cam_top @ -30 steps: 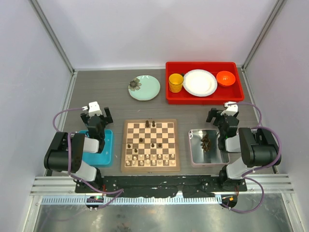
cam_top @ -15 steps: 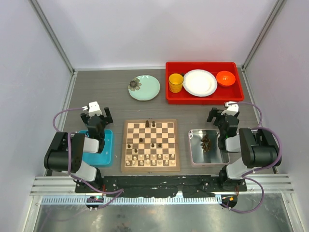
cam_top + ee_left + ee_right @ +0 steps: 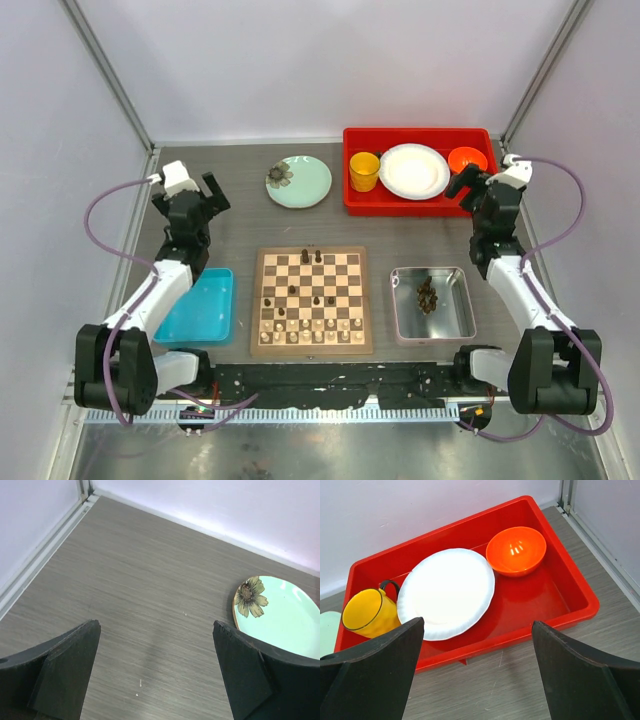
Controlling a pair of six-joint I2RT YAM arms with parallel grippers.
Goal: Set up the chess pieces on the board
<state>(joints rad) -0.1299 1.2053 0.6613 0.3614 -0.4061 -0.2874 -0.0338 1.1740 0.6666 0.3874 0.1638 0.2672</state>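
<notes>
The board (image 3: 311, 300) lies mid-table. Pale chess pieces (image 3: 305, 331) fill its two near rows. A few dark pieces (image 3: 311, 257) stand on the far row and middle squares. More dark pieces (image 3: 427, 294) lie heaped in the silver tray (image 3: 455, 318) to its right. My left gripper (image 3: 195, 200) is open and empty over bare table at the far left; in its wrist view (image 3: 155, 680) only tabletop shows between the jaws. My right gripper (image 3: 478, 195) is open and empty by the red tray's near edge, as its wrist view (image 3: 477, 675) shows.
A red tray (image 3: 356, 200) at the far right holds a yellow cup (image 3: 367, 612), a white plate (image 3: 447, 592) and an orange bowl (image 3: 516, 550). A mint flowered plate (image 3: 298, 181) lies behind the board. A blue tray (image 3: 200, 308) sits left of the board.
Both arms have unfolded and reached up. The left gripper rose just beyond the blue tray; the right rose just beyond the silver tray.
</notes>
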